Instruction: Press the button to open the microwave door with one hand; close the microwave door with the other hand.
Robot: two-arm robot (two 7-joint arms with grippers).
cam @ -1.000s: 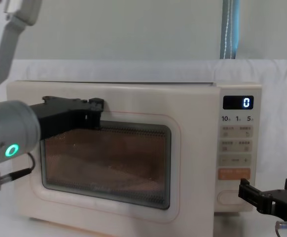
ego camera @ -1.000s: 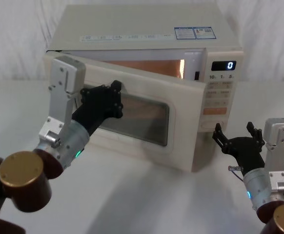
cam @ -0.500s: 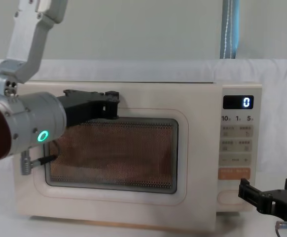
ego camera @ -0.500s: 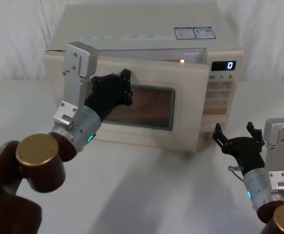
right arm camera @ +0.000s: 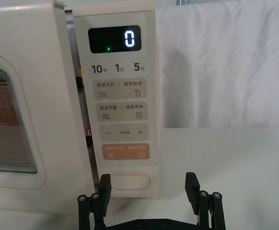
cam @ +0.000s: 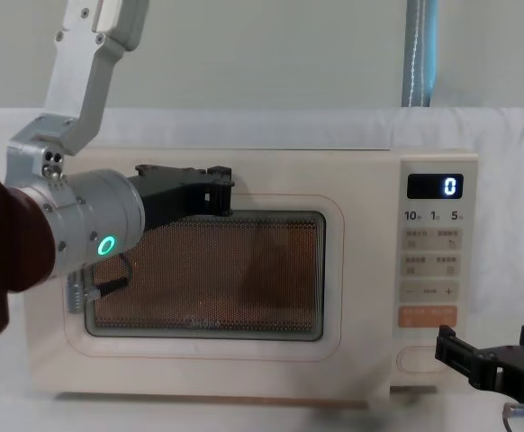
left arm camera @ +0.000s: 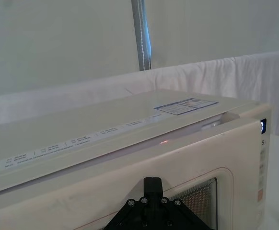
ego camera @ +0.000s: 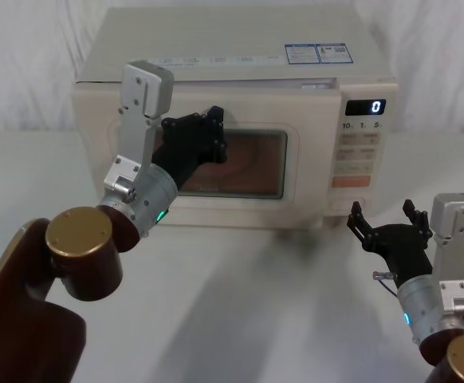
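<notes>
The microwave door (ego camera: 300,171) is swung in almost flush; in the right wrist view a thin dark gap still shows along the edge of the door (right arm camera: 48,96) beside the control panel. My left gripper (ego camera: 213,132), with the green wrist ring, is shut and its tips rest against the upper frame of the door (cam: 352,270), just above the window; it also shows from the side (cam: 219,189) and from its own wrist (left arm camera: 152,184). The button (right arm camera: 128,182) sits at the bottom of the panel. My right gripper (right arm camera: 148,189) hovers open just in front of the button (cam: 420,358), not touching it.
The microwave body (ego camera: 240,40) stands at the back of a white-covered table (ego camera: 240,303). An orange key (right arm camera: 125,151) and small labelled keys lie above the button, under a display reading 0. A white curtain hangs behind.
My left gripper has pushed the door from well open to nearly flush with the front. The right gripper has not moved.
</notes>
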